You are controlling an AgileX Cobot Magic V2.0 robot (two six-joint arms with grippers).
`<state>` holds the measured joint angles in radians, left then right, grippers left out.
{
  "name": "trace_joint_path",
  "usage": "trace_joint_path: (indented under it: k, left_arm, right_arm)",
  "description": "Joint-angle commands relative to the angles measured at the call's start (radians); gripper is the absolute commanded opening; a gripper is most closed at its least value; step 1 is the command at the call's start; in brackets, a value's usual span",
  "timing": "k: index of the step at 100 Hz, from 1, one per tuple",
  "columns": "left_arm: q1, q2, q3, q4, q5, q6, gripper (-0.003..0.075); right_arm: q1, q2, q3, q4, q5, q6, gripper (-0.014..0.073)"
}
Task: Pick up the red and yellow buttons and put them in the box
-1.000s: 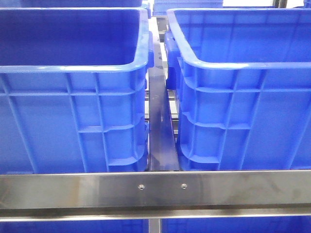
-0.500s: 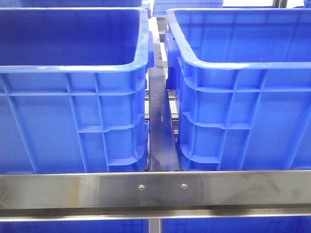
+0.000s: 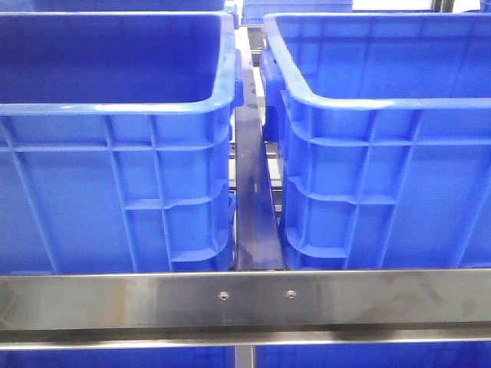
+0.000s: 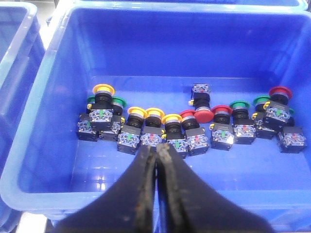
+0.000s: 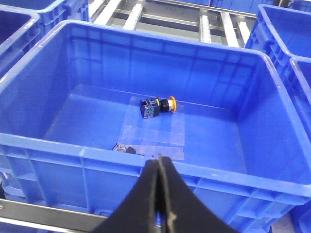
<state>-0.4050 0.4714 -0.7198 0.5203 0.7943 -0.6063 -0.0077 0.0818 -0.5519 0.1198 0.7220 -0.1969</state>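
Note:
In the left wrist view a blue bin (image 4: 43,145) holds a row of push buttons: yellow-capped ones (image 4: 137,112), red-capped ones (image 4: 203,115) and green-capped ones (image 4: 238,104), each on a black block. My left gripper (image 4: 158,148) hangs shut and empty just above the near side of the row. In the right wrist view the blue box (image 5: 194,174) holds one yellow button (image 5: 158,107) lying on its side and a second part (image 5: 125,147) half hidden behind the near wall. My right gripper (image 5: 159,162) is shut and empty over that near wall.
The front view shows the two blue bins side by side, left (image 3: 115,107) and right (image 3: 368,100), with a dark gap and a rail (image 3: 253,215) between them. A steel bar (image 3: 245,299) crosses in front. More blue bins (image 5: 286,29) stand around. Neither arm shows in the front view.

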Motion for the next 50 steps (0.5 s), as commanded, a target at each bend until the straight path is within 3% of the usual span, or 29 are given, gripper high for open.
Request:
trace_joint_path:
  k: [1, 50]
  left_arm:
    - [0.002, 0.004, -0.024, 0.028, -0.070, -0.005, -0.0019]
    - [0.002, 0.004, -0.024, 0.028, -0.070, -0.005, -0.0019]
  right_arm:
    - [0.001, 0.014, -0.021, -0.006, -0.074, 0.001, -0.0068]
    - [0.001, 0.013, -0.002, -0.006, -0.133, 0.001, -0.0068]
